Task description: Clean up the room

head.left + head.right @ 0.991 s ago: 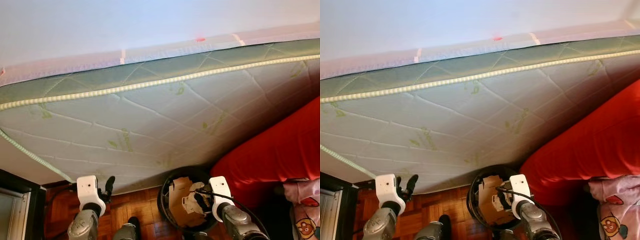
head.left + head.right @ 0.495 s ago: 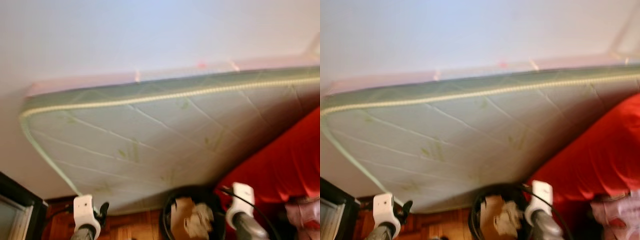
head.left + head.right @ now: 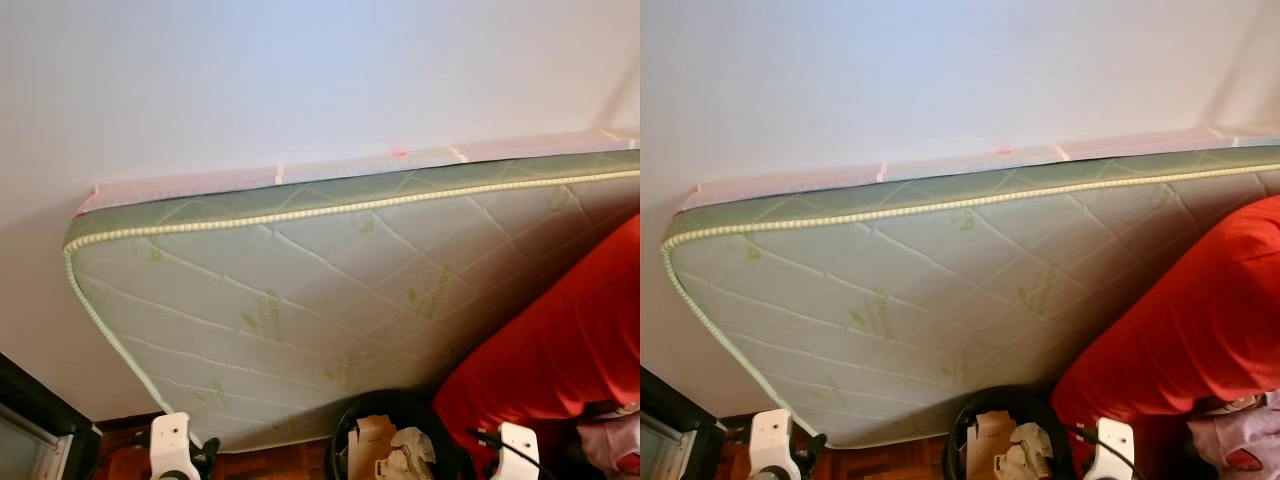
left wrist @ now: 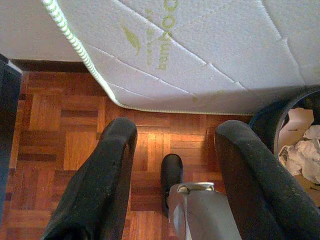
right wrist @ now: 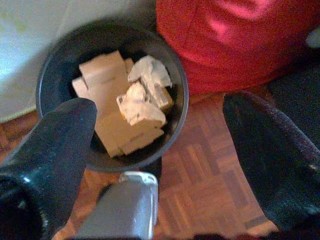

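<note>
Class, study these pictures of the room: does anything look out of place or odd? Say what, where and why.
The mattress stands bare on its edge, leaning against the white wall, not lying flat on a bed. Below it on the wooden floor, the black bin is packed with cardboard and crumpled paper. Both pincers hang open and empty.

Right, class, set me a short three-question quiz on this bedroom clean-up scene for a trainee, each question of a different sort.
1. True or false: the round black waste bin already holds cardboard pieces and crumpled paper.
2. Multiple choice: the quilted white mattress with green piping is A) flat on the floor, B) leaning against the white wall, C) rolled up.
3. Fill in: the floor is wooden ____.

Key: 1 true: the right tool, fingers apart, looks down on the filled bin. 2 B. 3 parquet, seen past the open left tool.
</note>
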`<state>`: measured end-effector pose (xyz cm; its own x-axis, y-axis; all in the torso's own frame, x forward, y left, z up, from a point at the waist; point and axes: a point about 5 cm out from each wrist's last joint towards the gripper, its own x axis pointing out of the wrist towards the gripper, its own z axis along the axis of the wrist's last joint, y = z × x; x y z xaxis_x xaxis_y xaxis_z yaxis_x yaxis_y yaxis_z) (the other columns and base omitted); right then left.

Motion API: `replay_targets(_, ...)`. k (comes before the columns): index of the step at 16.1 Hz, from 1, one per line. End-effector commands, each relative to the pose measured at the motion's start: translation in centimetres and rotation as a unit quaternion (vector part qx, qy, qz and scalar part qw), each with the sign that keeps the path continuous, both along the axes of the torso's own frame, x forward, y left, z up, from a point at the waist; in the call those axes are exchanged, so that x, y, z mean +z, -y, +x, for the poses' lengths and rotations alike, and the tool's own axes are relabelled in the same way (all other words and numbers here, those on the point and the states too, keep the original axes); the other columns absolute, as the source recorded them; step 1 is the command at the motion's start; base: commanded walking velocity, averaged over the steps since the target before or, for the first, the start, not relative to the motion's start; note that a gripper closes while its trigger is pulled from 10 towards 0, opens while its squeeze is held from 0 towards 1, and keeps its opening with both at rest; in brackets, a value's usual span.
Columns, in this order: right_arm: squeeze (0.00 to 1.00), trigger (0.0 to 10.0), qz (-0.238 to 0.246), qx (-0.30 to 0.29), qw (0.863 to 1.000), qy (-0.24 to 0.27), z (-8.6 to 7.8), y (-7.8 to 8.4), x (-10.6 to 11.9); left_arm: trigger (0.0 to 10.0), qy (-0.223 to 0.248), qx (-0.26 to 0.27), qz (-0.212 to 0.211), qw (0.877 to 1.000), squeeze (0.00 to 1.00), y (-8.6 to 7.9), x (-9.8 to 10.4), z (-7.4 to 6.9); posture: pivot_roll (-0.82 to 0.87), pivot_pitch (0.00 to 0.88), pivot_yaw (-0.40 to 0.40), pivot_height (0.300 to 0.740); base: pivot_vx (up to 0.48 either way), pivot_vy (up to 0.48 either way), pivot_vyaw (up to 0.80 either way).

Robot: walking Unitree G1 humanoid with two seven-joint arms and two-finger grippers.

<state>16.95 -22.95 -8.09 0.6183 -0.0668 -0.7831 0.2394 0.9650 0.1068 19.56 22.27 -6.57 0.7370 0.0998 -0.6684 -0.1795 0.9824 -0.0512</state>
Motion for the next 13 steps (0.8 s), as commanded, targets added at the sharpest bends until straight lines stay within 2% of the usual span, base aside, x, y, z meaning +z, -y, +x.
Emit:
replay_targets(1, 0.0, 10.0, -0.002, 0.006, 1.0, -0.014, -0.7, 0.2, -0.3, 10.0, -0.022, -0.002, 0.001, 1.0, 0.0, -0.3, -0.5, -1.0, 0.07, 0.0, 0.003, 0.74, 0.0, 0.0, 0.0)
replay_targets(3, 0.0, 10.0, 0.0, -0.001, 1.0, -0.017, -0.9, 0.4, -0.3, 10.0, -0.047, 0.007, -0.004, 0.999, 0.0, -0.9, -1.3, -2.8, 0.06, 0.0, 0.005, 0.74, 0.0, 0.0, 0.0)
replay_targets(4, 0.0, 10.0, -0.002, 0.017, 1.0, -0.013, 0.1, 0.0, 0.0, 10.0, -0.059, 0.009, -0.006, 0.998, 0.0, -1.1, -1.6, -3.7, 0.05, 0.0, -0.003, 0.74, 0.0, 0.0, 0.0)
replay_targets(7, 0.0, 10.0, -0.011, 0.03, 0.999, -0.015, 0.3, 0.1, 0.1, 10.0, -0.068, -0.004, -0.005, 0.998, 0.0, -1.1, -1.9, -4.3, 0.05, 0.012, -0.006, 0.74, 0.0, 0.0, 0.0)
replay_targets(8, 0.0, 10.0, -0.007, 0.029, 0.999, -0.014, 0.2, 0.0, 0.1, 10.0, -0.066, -0.001, -0.006, 0.998, 0.0, -1.0, -1.8, -4.3, 0.05, 0.011, -0.002, 0.74, 0.0, 0.0, 0.0)
replay_targets(9, 0.0, 10.0, -0.006, 0.03, 0.999, -0.017, 0.1, 0.0, 0.0, 10.0, -0.064, -0.004, -0.003, 0.998, 0.0, -0.5, -1.7, -3.6, 0.05, 0.01, -0.003, 0.74, 0.0, 0.0, 0.0)
replay_targets(13, 0.0, 10.0, -0.004, 0.028, 0.999, -0.022, -0.1, -0.1, -0.1, 10.0, -0.06, -0.003, -0.003, 0.998, 0.0, -0.3, -1.7, -3.4, 0.06, 0.0, -0.001, 0.74, 0.0, 0.0, 0.0)
